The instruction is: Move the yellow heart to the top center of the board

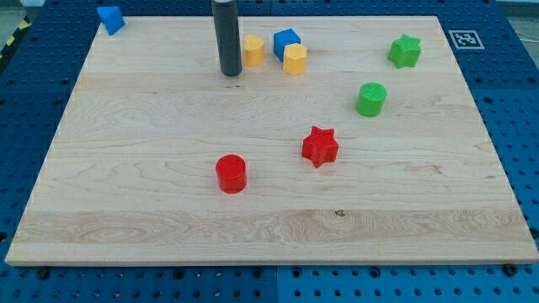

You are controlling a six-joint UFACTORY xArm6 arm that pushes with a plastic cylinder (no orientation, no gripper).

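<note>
My tip [230, 74] is the bare end of a rod, with no jaws to open or close, so it holds nothing and can only push. It rests on the desk [168, 210], to the view's left of the blue cube [286, 40] and a little lower.

Between my tip and the cube stands an orange-yellow block [253, 50], just beside the tip, though I cannot tell if they touch. On the cube's lower right edge, touching it or nearly so, sits a paler yellow block [295, 60]. Its top looks six-sided, so I take the orange-yellow block for the yellow heart, but neither yellow shape is clear at this size.

That doubt is the first risk, because pushing the wrong yellow block would waste the move. The heart already seems close to top centre, so a long stroke could carry it past the spot or off the desk's top edge. A push from the view's left would also drive the orange-yellow block into the cube or the paler yellow block, scattering all three.

Everything else lies well away from the cube. The green star [405, 51] and green cylinder [371, 98] are to its right, the red star [320, 146] and red cylinder [231, 173] are below, and a blue wedge-like block [110, 18] is far left.
</note>
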